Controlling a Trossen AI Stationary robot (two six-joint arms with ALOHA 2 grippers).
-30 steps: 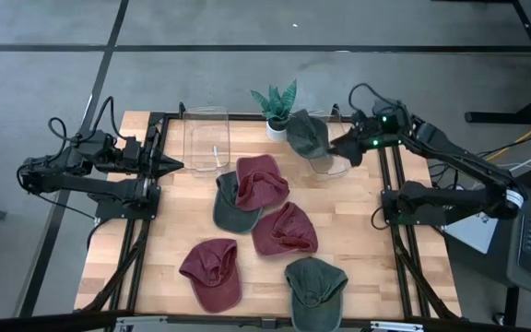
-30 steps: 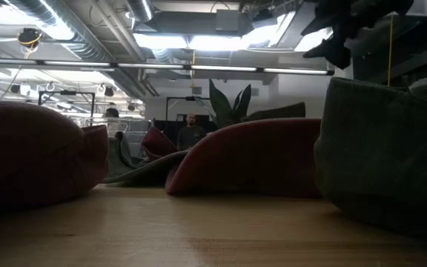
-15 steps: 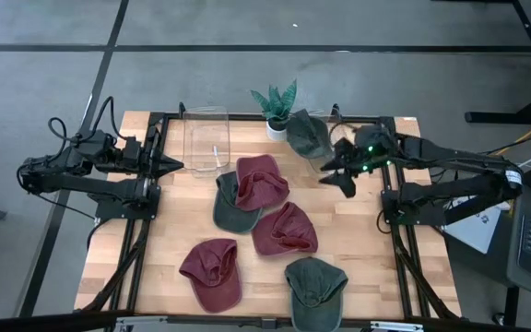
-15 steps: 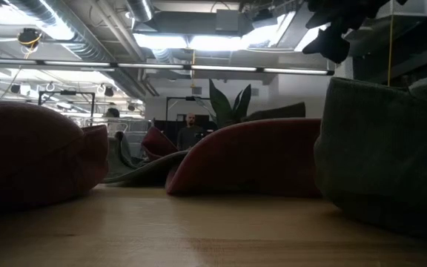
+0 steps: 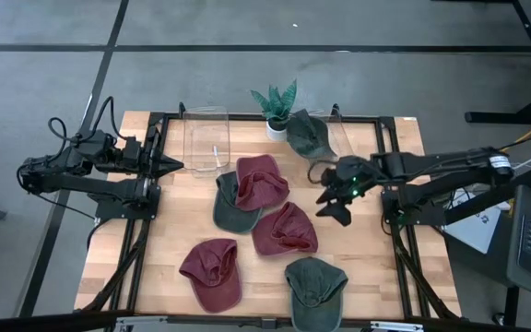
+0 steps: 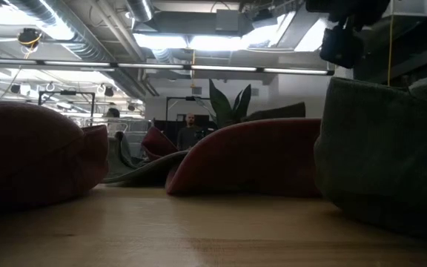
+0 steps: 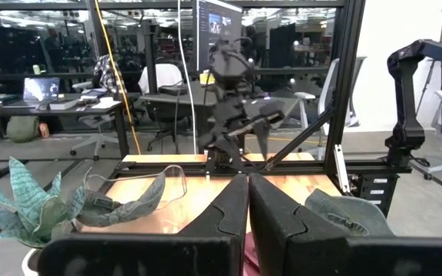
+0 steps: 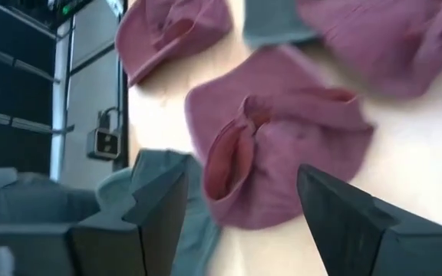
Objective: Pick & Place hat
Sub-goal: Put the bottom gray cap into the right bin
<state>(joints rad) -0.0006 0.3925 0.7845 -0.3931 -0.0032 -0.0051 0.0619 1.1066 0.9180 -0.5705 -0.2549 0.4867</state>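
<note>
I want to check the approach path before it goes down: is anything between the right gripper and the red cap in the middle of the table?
Nothing visible is. The right gripper, jaws open, hangs over bare wood just right of the middle red cap, which its wrist view shows unobstructed between the fingers. The left gripper waits at the left edge.

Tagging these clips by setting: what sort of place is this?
Probably a robotics lab in an open office: exposed ceiling ducts, desks with monitors and chairs behind the table, plus a person far back.
</note>
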